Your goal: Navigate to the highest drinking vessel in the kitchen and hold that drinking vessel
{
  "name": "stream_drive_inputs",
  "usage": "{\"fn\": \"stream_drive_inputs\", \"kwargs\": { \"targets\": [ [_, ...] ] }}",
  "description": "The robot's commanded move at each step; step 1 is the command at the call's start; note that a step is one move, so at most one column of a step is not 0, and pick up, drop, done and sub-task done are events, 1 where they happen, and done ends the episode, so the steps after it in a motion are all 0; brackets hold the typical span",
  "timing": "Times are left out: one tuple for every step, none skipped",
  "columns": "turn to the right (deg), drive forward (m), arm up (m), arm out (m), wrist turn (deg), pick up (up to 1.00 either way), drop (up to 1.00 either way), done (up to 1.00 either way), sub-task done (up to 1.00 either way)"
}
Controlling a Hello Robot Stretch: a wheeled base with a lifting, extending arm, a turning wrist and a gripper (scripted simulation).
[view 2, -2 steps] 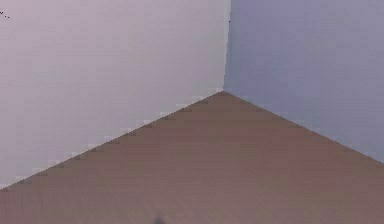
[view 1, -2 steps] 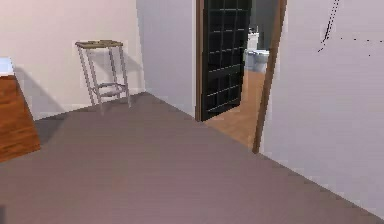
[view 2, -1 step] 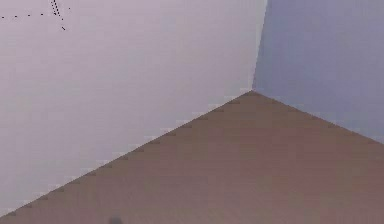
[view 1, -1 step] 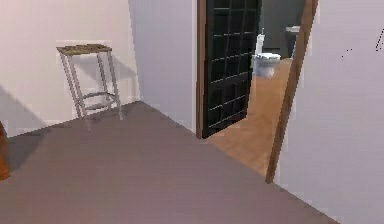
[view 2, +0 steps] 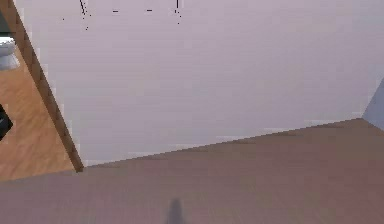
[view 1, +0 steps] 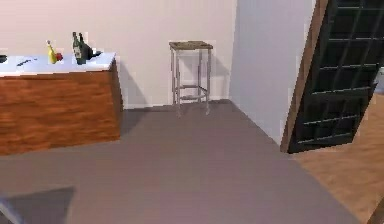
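Observation:
A wooden counter (view 1: 60,105) with a pale top stands at the forward view's left. On its top stand two dark bottles (view 1: 80,47) and a small yellow and red thing (view 1: 52,52). A small dark item (view 1: 24,62) lies farther left on the same top. I make out no cup or mug shape among them.
A tall stool (view 1: 190,75) with a wooden seat stands against the far wall. A dark panelled door (view 1: 345,75) hangs ajar at the forward view's right, with wood floor beyond. In the arm side view a plain wall (view 2: 210,80) runs across, with a doorway frame (view 2: 45,90) at its left.

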Motion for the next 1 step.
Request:
{"fn": "stream_drive_inputs", "kwargs": {
  "targets": [
    [0.0,0.05,0.00,0.00,0.0,0.00,0.00,0.00,0.00]
  ]
}}
